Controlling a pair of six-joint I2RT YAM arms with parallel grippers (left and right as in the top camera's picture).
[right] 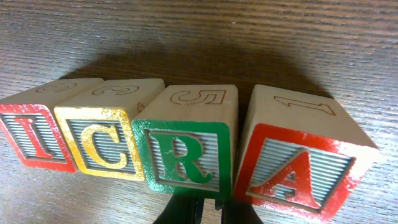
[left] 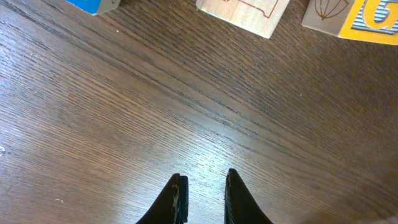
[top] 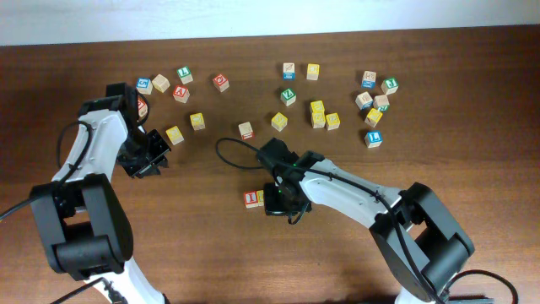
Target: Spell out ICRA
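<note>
A dark wooden tabletop (top: 211, 253) is seen from above, its far edge meeting a pale strip at the top of the view. Loose letter blocks (top: 317, 114) are scattered in a band near that far edge. The near half of the wood is largely bare on the left and in the centre.

The left arm is folded along the left side, its left claw (top: 145, 159) pointed down over bare wood, near a yellow block (top: 175, 134). From its wrist camera, the fingers (left: 233, 196) are seen narrowly parted, with nothing between them. Only the edges of a pale block (left: 245, 12) and two others show at the top of that view.

The right arm is stretched from the lower right towards the middle of the tabletop. The right claw (top: 277, 201) is closed and empty, set low just beside the row; contact cannot be told.

Close up, four blocks are lined up side by side: I block (right: 34, 134), C block (right: 99, 140), R block (right: 183, 152) and A block (right: 298, 168). The A block is turned slightly out of line, with a thin wedge of shadow beside the R. From above, only the I block and the edge of the C block show; the rest are hidden under the claw.
</note>
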